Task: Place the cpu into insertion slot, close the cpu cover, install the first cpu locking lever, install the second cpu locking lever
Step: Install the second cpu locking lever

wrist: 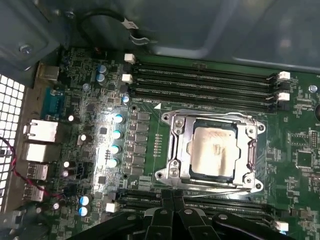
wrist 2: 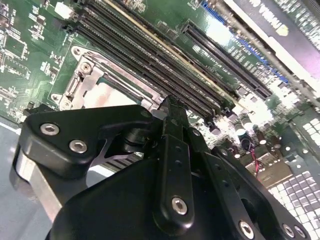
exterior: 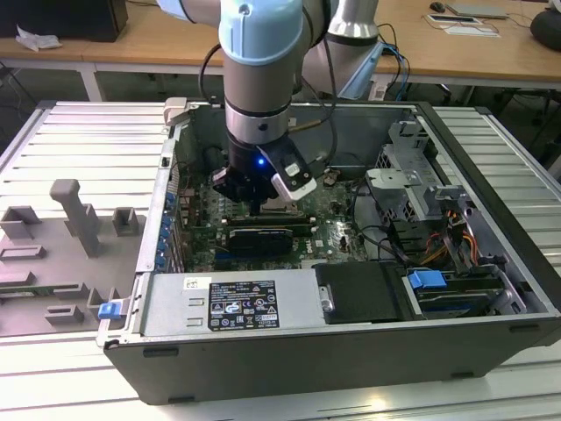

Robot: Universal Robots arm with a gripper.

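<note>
**Desk:** What does this one show?

**Photographer:** A robot arm reaching down into an open computer case. Its gripper hangs low over the green board. In the first wrist view the cpu sits flat in the insertion slot, mid-board between two banks of memory slots. The cpu cover lies down around it, and the chip's pale top shows through the window.

**Desk:** Is the gripper holding anything?

**Photographer:** No. In both wrist views the fingers look pressed together with nothing between them. The tip is just beside the slot's edge on the side of the nearer memory bank.

**Desk:** So which step is this?

**Photographer:** Seating and covering look done, so I read it as lever work. A thin rod, seemingly a locking lever, runs along the cover's near edge. Whether it is hooked I cannot tell.

**Desk:** And how is that step done well?

**Photographer:** My judgement is to push with the closed tip on the rod alone. It should be swept down and sideways under its catch, keeping off the chip's face and the memory slots. The cover has to stay flat.
</note>
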